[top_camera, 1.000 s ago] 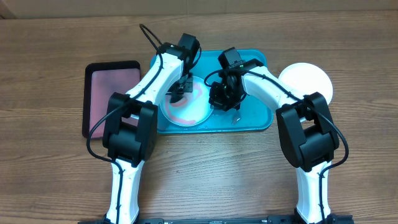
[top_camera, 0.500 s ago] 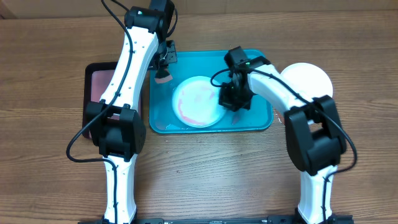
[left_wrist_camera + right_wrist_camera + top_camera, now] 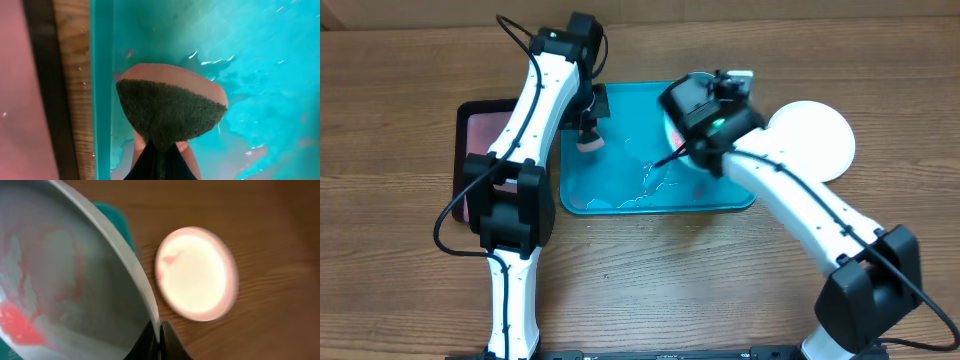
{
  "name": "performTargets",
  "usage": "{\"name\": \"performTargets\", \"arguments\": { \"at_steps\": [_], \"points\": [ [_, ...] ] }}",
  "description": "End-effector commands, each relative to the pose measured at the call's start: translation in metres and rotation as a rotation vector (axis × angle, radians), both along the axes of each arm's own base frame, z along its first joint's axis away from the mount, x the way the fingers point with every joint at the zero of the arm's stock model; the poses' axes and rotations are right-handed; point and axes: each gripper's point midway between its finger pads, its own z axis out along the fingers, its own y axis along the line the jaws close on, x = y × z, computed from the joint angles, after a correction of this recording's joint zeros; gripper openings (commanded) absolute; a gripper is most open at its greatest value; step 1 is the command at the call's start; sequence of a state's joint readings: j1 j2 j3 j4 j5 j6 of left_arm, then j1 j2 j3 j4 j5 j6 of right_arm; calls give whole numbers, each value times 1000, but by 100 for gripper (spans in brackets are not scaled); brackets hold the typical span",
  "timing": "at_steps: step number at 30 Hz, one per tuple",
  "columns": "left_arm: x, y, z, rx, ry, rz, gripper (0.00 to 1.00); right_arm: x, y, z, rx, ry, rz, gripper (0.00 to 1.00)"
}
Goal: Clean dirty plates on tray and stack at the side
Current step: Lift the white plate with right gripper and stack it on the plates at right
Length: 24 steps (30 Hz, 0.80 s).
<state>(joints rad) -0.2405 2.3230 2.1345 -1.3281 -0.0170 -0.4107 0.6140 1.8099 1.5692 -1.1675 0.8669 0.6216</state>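
The teal tray is wet and has no plate lying flat in it. My right gripper is shut on the rim of a pale plate with red smears and holds it tilted above the tray's right half. In the overhead view my right arm mostly hides this plate. A white plate with a faint pink rim lies on the table right of the tray; it also shows in the right wrist view. My left gripper is shut on a pink sponge, dark scouring side up, over the tray's left edge. No yellow-green plate is in view.
A smaller black-rimmed tray with a pinkish inside lies left of the teal tray, and its edge shows in the left wrist view. Water streaks and pink residue lie on the teal tray's floor.
My right gripper has lifted the smeared plate off the tray floor and tilted it up. My left gripper with the sponge has stayed by the tray's left edge, shifting slightly nearer.
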Motion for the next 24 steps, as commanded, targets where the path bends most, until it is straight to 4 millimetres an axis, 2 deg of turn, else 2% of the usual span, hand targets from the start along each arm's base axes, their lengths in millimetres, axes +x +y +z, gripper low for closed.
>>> {"name": "performTargets", "arguments": {
  "at_steps": [1,8,10,24],
  "points": [
    [-7,-3,-16,-8,41,-25,4,-1,-14,63,-266,-310,-85,4],
    [-6,-4,-17,-14,38,-26,4,-18,7,109,-459,-510,-31,4],
    [-6,-6,-17,-21,37,-26,4,-19,11,111,-458,-510,-19,4],
    [-4,-8,-17,-34,32,-19,4,-25,5,125,-429,-539,-34,4]
  ]
}}
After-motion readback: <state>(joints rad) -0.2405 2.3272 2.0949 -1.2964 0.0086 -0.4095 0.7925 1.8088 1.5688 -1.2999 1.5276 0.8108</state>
